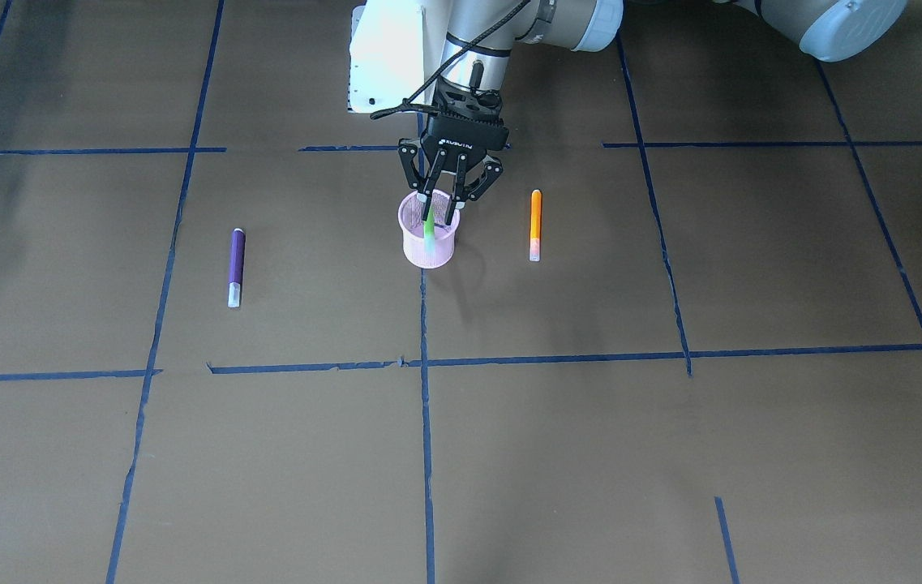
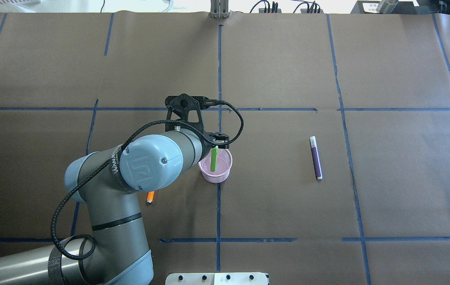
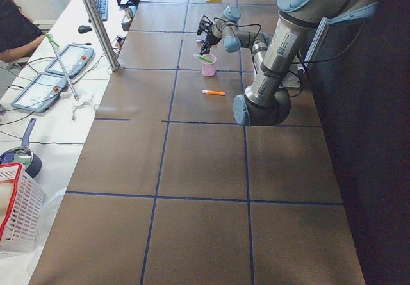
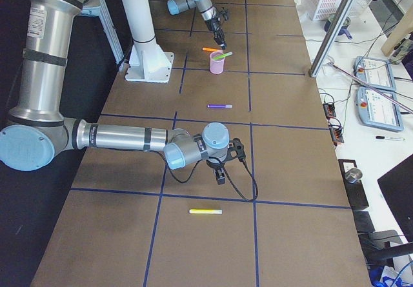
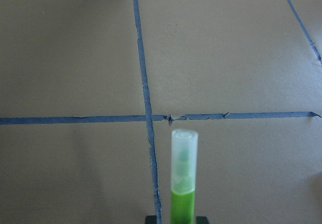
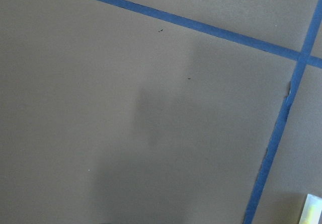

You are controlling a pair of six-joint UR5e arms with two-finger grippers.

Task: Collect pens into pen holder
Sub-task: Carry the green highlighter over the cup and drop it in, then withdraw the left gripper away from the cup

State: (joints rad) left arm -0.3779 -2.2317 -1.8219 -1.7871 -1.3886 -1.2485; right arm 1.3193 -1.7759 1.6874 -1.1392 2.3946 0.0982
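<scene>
The left gripper (image 1: 439,212) hangs right over the holder (image 1: 428,238), its fingers (image 1: 451,212) parted either side of the green pen (image 1: 429,233), which leans inside the holder, cap end up. Whether they touch the pen, I cannot tell. The orange pen (image 1: 535,225) lies near the holder towards the robot's left, the purple pen (image 1: 236,266) farther off on the holder's opposite side. The right gripper (image 4: 221,175) sits well apart from the holder; it is open and empty.

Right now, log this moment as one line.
left gripper: open over pink pen holder | green pen: in holder | orange pen, purple pen: on table
</scene>
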